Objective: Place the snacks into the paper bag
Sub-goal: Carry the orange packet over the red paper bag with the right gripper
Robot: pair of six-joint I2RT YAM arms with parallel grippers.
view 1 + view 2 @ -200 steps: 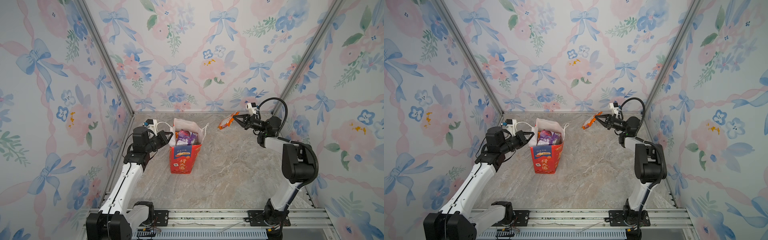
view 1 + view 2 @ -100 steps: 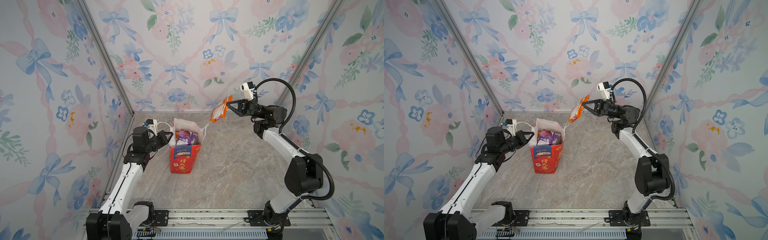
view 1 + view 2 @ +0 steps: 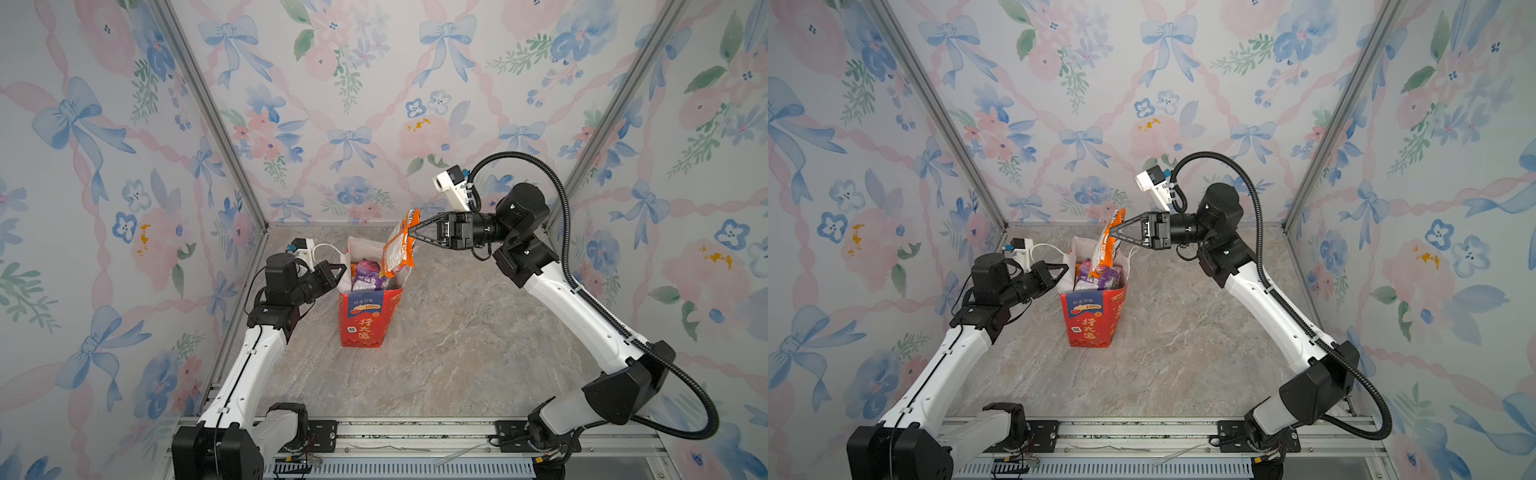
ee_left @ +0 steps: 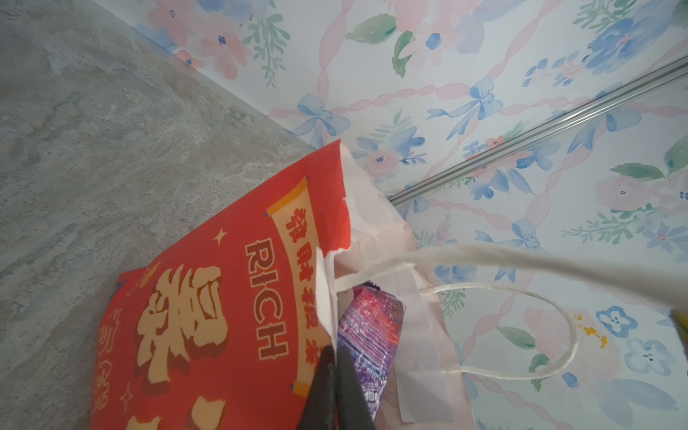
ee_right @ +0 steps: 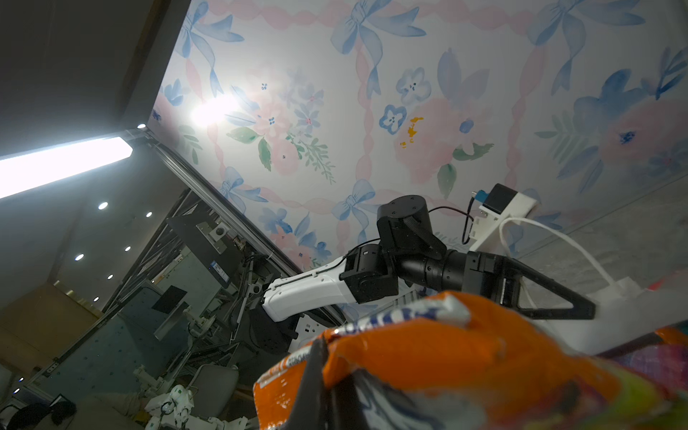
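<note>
The red paper bag (image 3: pixel 365 326) (image 3: pixel 1093 322) stands upright left of the floor's middle, with purple snacks (image 3: pixel 367 275) (image 3: pixel 1097 277) showing in its mouth. My left gripper (image 3: pixel 340 271) (image 3: pixel 1064 269) is shut on the bag's left rim; in the left wrist view its tips (image 4: pixel 335 355) pinch the white edge of the bag (image 4: pixel 223 298) beside a purple packet (image 4: pixel 369 327). My right gripper (image 3: pixel 411 231) (image 3: pixel 1114 235) is shut on the top of an orange snack packet (image 3: pixel 398 251) (image 3: pixel 1105 249) (image 5: pixel 428 357), which hangs over the bag's mouth with its lower end at the rim.
White string handles (image 3: pixel 328 248) (image 4: pixel 521 260) stick out from the bag's top. Flowered walls close in the left, back and right sides. A metal rail (image 3: pixel 395 432) with both arm bases runs along the front. In the right wrist view the left arm (image 5: pixel 409 260) shows beyond the packet.
My right gripper has carried the orange packet from the back right, up and leftwards, to above the bag's mouth. The left gripper and the bag have stayed put.
</note>
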